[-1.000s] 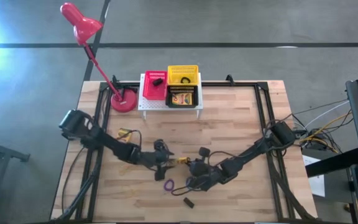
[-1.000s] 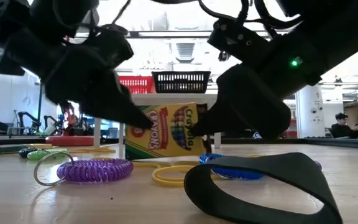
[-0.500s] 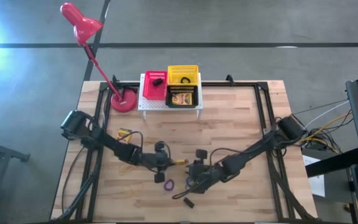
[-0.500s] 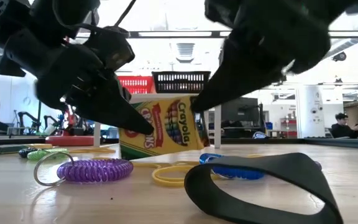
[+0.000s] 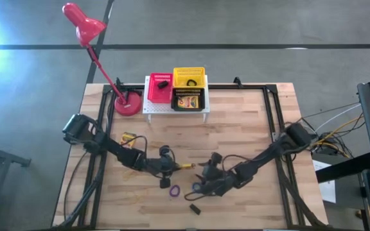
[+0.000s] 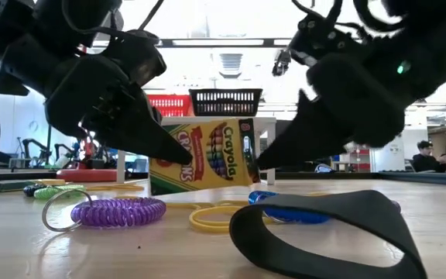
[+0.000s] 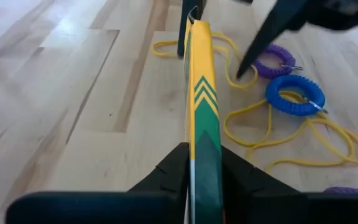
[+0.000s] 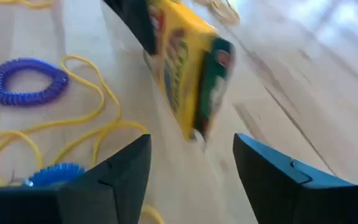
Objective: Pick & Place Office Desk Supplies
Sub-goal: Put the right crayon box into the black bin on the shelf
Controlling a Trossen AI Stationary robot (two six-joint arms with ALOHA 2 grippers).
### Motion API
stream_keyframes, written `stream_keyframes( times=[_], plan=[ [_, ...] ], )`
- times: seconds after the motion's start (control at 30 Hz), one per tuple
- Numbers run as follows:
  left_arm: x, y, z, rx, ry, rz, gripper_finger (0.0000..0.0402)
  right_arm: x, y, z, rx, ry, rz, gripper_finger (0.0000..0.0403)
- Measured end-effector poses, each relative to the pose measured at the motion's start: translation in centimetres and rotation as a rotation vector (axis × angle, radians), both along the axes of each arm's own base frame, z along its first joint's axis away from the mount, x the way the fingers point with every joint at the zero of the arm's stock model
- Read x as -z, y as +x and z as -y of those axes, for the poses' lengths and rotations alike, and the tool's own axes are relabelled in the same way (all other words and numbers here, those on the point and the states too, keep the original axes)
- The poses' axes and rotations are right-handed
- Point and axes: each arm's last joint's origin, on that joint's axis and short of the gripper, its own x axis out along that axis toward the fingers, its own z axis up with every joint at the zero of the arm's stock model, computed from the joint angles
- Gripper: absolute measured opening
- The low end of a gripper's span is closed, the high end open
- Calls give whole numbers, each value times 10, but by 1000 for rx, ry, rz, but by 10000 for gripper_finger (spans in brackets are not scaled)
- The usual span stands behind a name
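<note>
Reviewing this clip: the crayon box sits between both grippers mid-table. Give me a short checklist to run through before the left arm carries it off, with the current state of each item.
1. Left gripper shut on the crayon box: ok; the left wrist view shows a finger on each side of its narrow edge.
2. Right gripper released: ok; the fingers stand wide, the box ahead of them and apart.
3. Right gripper clear of the carry path: not ok; in the low view it sits right beside the box.
4. Box free of the yellow rubber bands: cannot tell; they lie on the table close by.
5. Blue coil loop clear of the box: ok.
6. Yellow basket reachable: cannot tell.
</note>
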Motion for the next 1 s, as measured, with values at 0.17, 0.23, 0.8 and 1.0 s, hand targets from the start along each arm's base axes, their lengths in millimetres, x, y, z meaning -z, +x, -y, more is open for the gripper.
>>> stream_keyframes(
  times=[0.17, 0.23, 0.8, 1.0],
  plan=[
    [0, 0, 0, 6, 0, 3, 47, 8, 19, 5, -64, -78, 118, 226],
    [0, 0, 0, 10, 6, 2, 47, 6, 23, 7, -62, -88, 129, 211],
    [-62, -15, -10, 9, 63, -61, 199, -14, 7, 13, -52, -13, 74, 22],
    [-78, -40, -12, -51, 33, -35, 213, -26, 2, 12, -52, -5, 80, 20]
  ],
)
